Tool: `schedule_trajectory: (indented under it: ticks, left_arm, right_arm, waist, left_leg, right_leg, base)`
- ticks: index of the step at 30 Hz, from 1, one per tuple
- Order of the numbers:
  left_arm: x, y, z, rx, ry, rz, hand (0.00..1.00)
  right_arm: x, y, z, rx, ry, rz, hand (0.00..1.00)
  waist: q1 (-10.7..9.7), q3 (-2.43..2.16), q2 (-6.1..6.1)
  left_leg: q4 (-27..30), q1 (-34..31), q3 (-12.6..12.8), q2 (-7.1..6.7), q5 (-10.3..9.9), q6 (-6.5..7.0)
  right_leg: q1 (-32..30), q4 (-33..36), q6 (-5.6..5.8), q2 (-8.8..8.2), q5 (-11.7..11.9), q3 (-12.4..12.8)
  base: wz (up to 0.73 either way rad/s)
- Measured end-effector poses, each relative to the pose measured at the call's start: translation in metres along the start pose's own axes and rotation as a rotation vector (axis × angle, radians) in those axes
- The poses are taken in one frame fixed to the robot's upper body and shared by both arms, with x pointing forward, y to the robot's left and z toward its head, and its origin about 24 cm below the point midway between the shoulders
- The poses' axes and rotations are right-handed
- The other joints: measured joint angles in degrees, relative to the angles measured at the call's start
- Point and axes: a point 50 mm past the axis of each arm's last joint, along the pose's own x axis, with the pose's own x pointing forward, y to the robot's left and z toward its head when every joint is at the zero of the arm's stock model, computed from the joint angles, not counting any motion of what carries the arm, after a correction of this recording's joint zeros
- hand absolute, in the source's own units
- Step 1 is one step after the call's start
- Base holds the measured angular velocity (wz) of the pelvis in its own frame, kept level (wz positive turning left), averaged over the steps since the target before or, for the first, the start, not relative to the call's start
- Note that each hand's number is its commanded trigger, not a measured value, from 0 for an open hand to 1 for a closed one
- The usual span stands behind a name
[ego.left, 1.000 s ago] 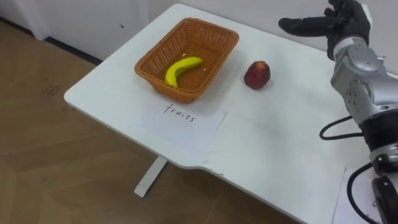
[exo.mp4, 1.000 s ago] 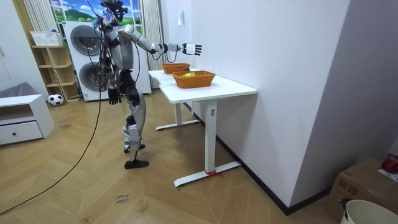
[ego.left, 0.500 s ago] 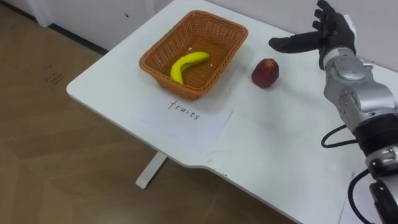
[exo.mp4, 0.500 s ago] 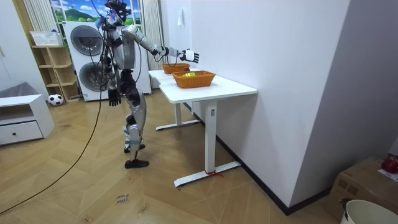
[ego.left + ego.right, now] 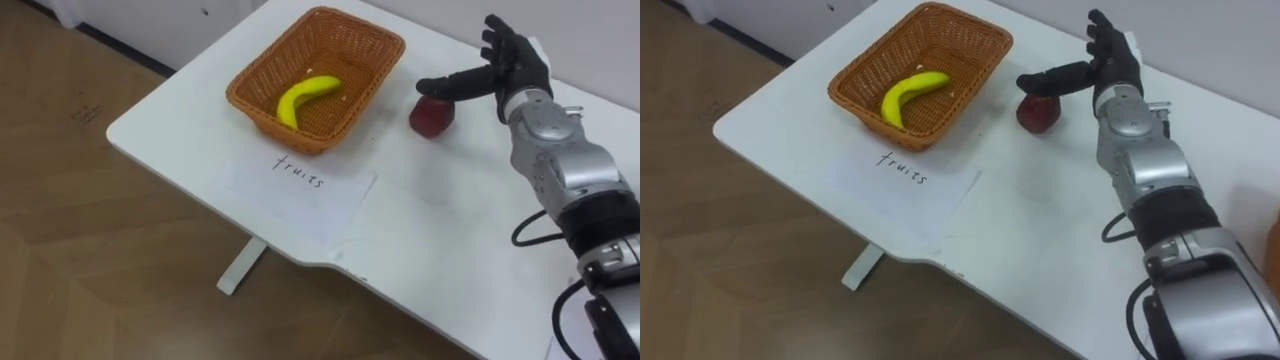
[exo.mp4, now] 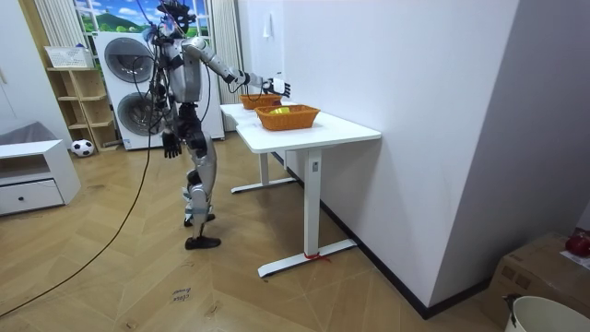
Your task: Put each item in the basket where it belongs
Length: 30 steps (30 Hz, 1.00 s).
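Standing at the long edge of the white table (image 6: 343, 135), on the room view's left of it, the robot faced the wall with one arm raised over the tabletop. Washing machine (image 6: 125, 66) sat behind it, upper left of the room view. On the table, upper centre of the left eye view, was the wicker fruit basket (image 5: 305, 135), rectangular and upright, near the table's left corner. A second basket (image 6: 259, 100) showed just behind it in the room view; contents too small to tell. Paper sheet (image 5: 300, 187) with handwriting lay flat just below the fruit basket, touching or almost touching its near wall.

Right hand (image 5: 507, 66), upper right of the frame, was released: fingers straight and spread upward, thumb stretched out to the left across the top of the apple. Could not tell whether the thumb touched it. Left hand (image 6: 169, 142) hung at the robot's side, left of the room view.

Banana (image 5: 306, 98) lay inside the fruit basket, curved, on its floor. Apple (image 5: 431, 119), red, sat on the bare tabletop just right of the fruit basket, outside it, partly covered by the thumb.
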Motion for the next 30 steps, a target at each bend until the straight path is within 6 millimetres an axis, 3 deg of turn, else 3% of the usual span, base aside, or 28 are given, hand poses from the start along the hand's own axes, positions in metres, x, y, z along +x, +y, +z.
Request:
schedule_trajectory:
  ticks: [8,25,30]
  left_arm:
    - [0.000,-0.002,-0.008,0.003,0.027,-0.027,0.00]
    - [0.000,-0.003,-0.012,0.007,0.043,-0.048,0.00]
    - [0.000,-0.003,-0.011,0.005,0.040,-0.046,0.00]
  right_arm:
    - [-0.001,0.001,-0.001,-0.034,-0.018,0.020,0.00]
    - [-0.007,0.002,-0.038,-0.059,0.098,0.090,0.00]
    - [-0.007,0.000,-0.041,-0.060,0.108,0.089,0.00]
  waist:
    - [0.8,0.02,-0.11]
    - [0.8,0.37,0.41]
    - [0.5,0.42,0.52]
  left_leg:
    - [0.1,0.0,-0.1,-0.01,0.0,0.00]
    - [-0.1,-0.4,0.1,-0.01,0.0,0.00]
    - [-0.1,-0.5,0.1,-0.06,0.0,0.00]
  right_leg:
    - [0.1,0.0,-0.01,0.00,0.0,-0.1]
    - [-0.1,0.0,-0.02,-0.01,0.0,0.9]
    - [-0.2,0.0,-0.02,0.01,0.0,1.6]
  base:
    - [0.00]
    - [0.00]
    - [0.00]
